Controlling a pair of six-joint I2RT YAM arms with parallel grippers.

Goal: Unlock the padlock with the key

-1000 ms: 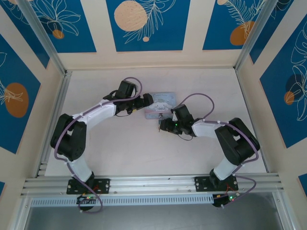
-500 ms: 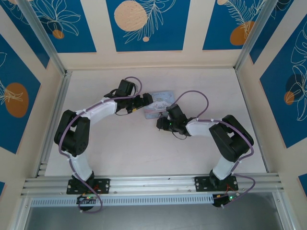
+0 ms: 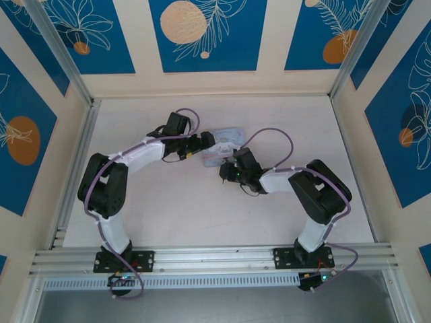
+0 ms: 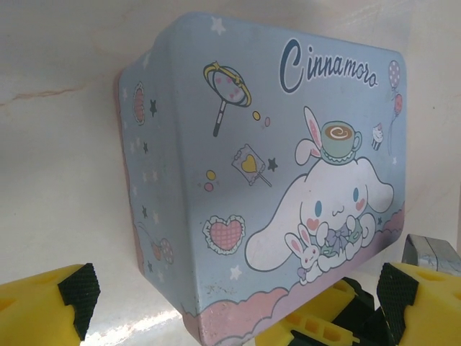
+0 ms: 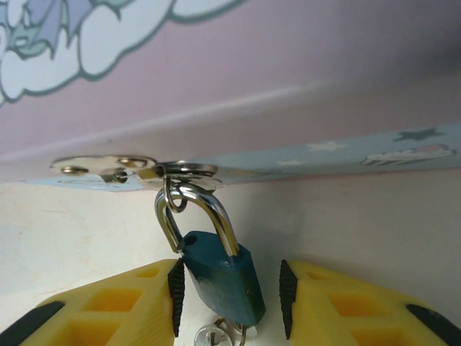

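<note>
- As both arms reach in from the near edge of the table [image 3: 168, 215], the right arm [image 3: 316, 195] doubles back toward the middle and the left arm [image 3: 135, 158] stretches out to the far half.
- Closest in, the right gripper [image 5: 230, 288] sits low at the near side of the tin box [image 3: 225, 142], its yellow fingers [image 5: 115, 303] parted and the black pads facing inward.
- And there's the padlock [image 5: 222, 277], its blue body hanging right between those pads. One pad looks to be against it and the other stands just off it, so it is bracketed loosely and there is no squeeze on it.
- Its steel shackle [image 5: 216, 209] has only one leg running down into the body. It loops up through a small ring on the hasp [image 5: 108, 164] riveted along the box's edge.
- Just under the padlock, a small bright metal piece [image 5: 216, 335] peeks in at the bottom of the right wrist view. It is cut off, so I cannot tell what it is.
- A step farther, the tin box is light blue with a cartoon bunny print and a pink band. It sits about mid-table, nearer the far edge and askew to the table's edges.
- At its left side, the left gripper [image 4: 236, 288] is spread wide and released, with a corner of the box between its fingertips. One pad stands clearly off the tin wall; on the other side I cannot tell whether it touches.
- Beyond the far edge rise the blue leaf-print wall panels [image 3: 202, 33].
</note>
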